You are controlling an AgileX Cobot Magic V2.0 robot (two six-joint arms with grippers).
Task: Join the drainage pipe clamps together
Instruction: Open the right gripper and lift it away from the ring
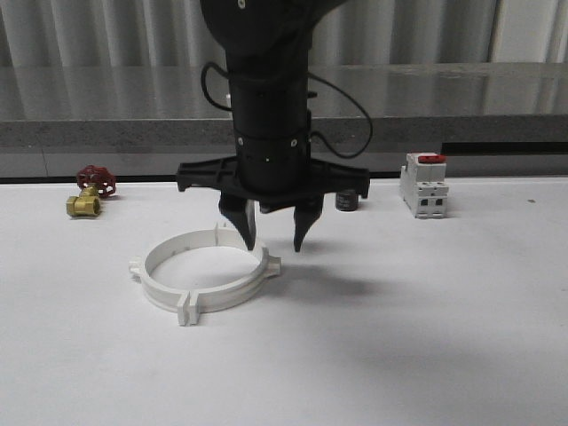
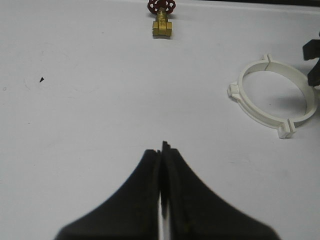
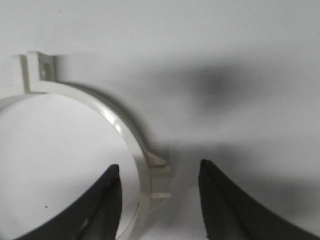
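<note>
Surface: white tabletop point(image 1: 426, 337) ran to a grey ledge and pale ribbed wall behind.
Clamps: the two white half-rings point(image 1: 204, 275) lay flat as one ring, left of centre on the table in the front view; tabs met at about 12–1 and 6–7 o'clock, with small lugs at 9 and 3.
Right gripper: the right gripper point(image 1: 273, 235) hung over the ring's 2 o'clock edge, jaws spread; in its wrist view the fingers point(image 3: 102, 205) straddled the wall beside one lug point(image 3: 159, 175), without clearly touching it.
Left gripper: the left gripper point(image 2: 161, 160) was pressed together on nothing, over bare table well apart from the ring.
Handling: thin moulded plastic, so probably light and fairly stiff, yet springy across its width; smooth walls looked slippery and the ring would likely skid if pushed.
Hold: best pinched across the wall next to a lug or tab, which would stop it sliding round.
Bystanders: valve point(image 1: 89, 193) at far left; breaker point(image 1: 423, 185) at far right.
</note>
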